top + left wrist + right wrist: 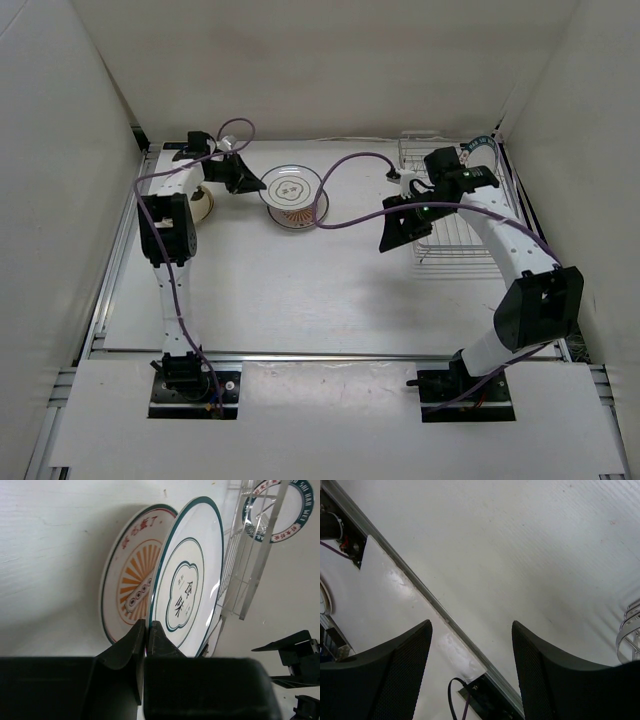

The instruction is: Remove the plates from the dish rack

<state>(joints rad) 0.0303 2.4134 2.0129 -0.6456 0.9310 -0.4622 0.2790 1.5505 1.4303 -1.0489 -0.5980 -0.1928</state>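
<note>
My left gripper (258,185) (146,624) is shut on the near rim of a white plate with a dark teal rim (292,187) (186,580), held over a white plate with an orange-red pattern (305,218) (131,582) that lies on the table. The dish rack (445,215) (245,560) stands at the far right, with a blue-rimmed plate (482,150) (295,515) upright at its back. A cream-yellow plate (200,203) shows partly under the left arm. My right gripper (393,232) (470,630) is open and empty, just left of the rack.
White walls close in the table on three sides. Purple cables (350,165) run along both arms from the grippers to the bases. A metal rail (445,615) edges the table, and a corner of the rack wire (630,630) shows in the right wrist view.
</note>
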